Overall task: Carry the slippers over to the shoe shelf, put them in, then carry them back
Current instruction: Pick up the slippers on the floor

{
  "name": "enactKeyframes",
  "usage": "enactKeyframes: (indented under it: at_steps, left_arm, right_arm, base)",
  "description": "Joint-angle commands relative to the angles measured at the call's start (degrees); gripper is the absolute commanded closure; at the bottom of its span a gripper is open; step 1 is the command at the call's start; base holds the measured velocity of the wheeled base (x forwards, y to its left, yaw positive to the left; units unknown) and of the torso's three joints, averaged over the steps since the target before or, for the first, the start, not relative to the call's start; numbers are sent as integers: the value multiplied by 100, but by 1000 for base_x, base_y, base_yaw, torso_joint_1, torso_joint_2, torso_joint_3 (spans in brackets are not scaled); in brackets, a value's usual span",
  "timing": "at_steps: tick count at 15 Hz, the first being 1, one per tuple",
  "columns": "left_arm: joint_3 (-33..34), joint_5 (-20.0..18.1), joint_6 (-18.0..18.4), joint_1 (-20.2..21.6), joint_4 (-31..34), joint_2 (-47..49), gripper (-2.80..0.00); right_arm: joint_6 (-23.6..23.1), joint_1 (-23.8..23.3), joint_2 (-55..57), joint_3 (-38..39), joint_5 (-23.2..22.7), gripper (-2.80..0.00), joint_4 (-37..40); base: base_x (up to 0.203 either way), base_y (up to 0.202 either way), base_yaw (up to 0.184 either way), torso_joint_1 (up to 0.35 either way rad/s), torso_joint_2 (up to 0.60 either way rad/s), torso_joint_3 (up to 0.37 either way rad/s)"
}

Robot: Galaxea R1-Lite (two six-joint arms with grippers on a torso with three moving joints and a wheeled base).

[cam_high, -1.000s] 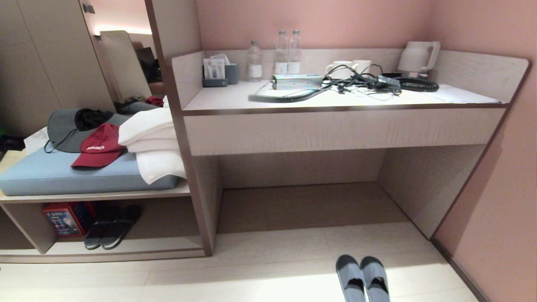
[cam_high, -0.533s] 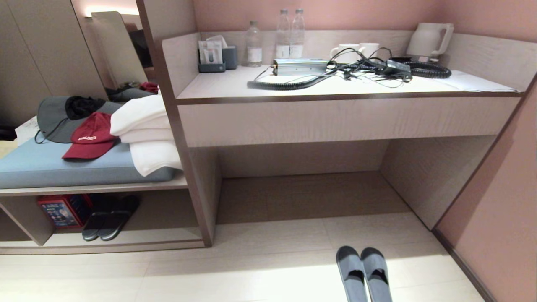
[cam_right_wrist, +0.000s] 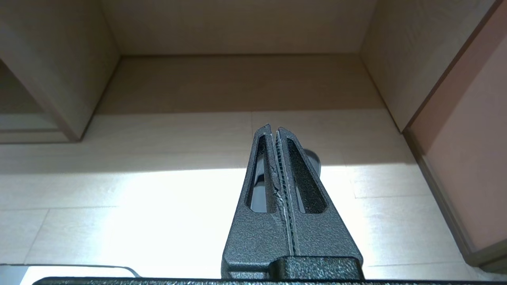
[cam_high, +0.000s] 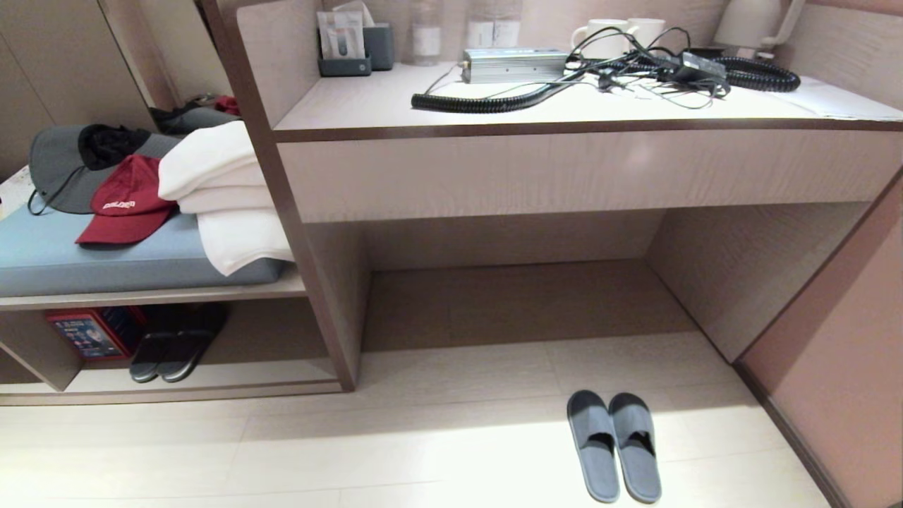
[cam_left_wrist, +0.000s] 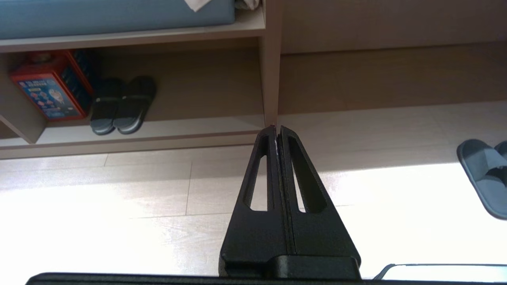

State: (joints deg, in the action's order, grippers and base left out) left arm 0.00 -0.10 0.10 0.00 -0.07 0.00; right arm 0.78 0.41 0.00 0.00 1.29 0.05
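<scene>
The grey-blue slippers (cam_high: 614,444) lie side by side on the pale floor in front of the desk recess, toes toward it. The left wrist view catches one slipper (cam_left_wrist: 483,178) at its edge. In the right wrist view a slipper toe (cam_right_wrist: 313,160) peeks out behind the fingers. The shoe shelf (cam_high: 176,390) is the low beige cubby at the left, seen also in the left wrist view (cam_left_wrist: 158,134). My left gripper (cam_left_wrist: 276,128) and right gripper (cam_right_wrist: 274,128) are both shut and empty, hanging above the floor. Neither arm shows in the head view.
A darker pair of slippers (cam_high: 173,349) and a red box (cam_high: 85,335) sit inside the shelf. Above it a blue cushion (cam_high: 106,261) carries caps and white towels. The desk counter (cam_high: 564,127) holds cables and cups. A pink wall (cam_high: 846,395) closes the right side.
The head camera has tipped downward, so the whole scene has slid up and the slippers now show in full. Nothing on the floor or shelf has moved.
</scene>
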Motion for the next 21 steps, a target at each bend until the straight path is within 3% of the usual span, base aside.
enactKeyframes:
  at_steps: [1, 21]
  left_arm:
    - [0, 1, -1, 5, -1, 0, 0]
    - [0, 1, -1, 1, -1, 0, 0]
  right_arm:
    - [1, 2, -9, 0, 3, 0, -5]
    - [1, 2, -9, 0, 3, 0, -5]
  base:
    - [0, 0, 0, 5, 7, -206]
    - [0, 0, 0, 1, 4, -200]
